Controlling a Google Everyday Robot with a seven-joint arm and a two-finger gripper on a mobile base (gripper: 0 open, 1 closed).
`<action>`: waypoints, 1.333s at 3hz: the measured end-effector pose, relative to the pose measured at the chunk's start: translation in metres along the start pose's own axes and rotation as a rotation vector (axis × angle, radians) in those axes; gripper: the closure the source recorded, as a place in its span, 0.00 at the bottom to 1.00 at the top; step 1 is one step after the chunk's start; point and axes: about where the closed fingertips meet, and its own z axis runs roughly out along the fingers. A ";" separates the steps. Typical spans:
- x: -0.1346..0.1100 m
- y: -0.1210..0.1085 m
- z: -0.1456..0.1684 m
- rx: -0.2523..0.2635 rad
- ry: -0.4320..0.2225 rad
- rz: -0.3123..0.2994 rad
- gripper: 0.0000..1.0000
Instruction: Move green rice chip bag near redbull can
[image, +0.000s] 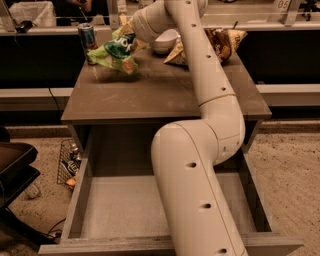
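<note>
Gripper (128, 41), mostly hidden, clamps green rice chip bag (116, 52) aloft beside redbull can (88, 42)

**Cream-white arm, smooth shells and dark recessed holes**

The cream-white tubular robot arm (200, 200) is built of thick, rounded, slightly glossy segments. Small dark round holes run in rows along the shells. Thin seams ring the joints, and the middle joint swells into a bulb. The gripper (131, 36), equally pale, sits at the arm's narrower far end, above the back left of the dark brown counter (150, 95).

High, downward view — end effector (128, 41) upper-left
</note>
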 end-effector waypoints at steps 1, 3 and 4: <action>-0.002 0.000 0.005 0.002 -0.009 0.001 0.85; -0.005 0.002 0.015 -0.005 -0.020 0.002 0.39; -0.007 0.004 0.021 -0.009 -0.027 0.003 0.07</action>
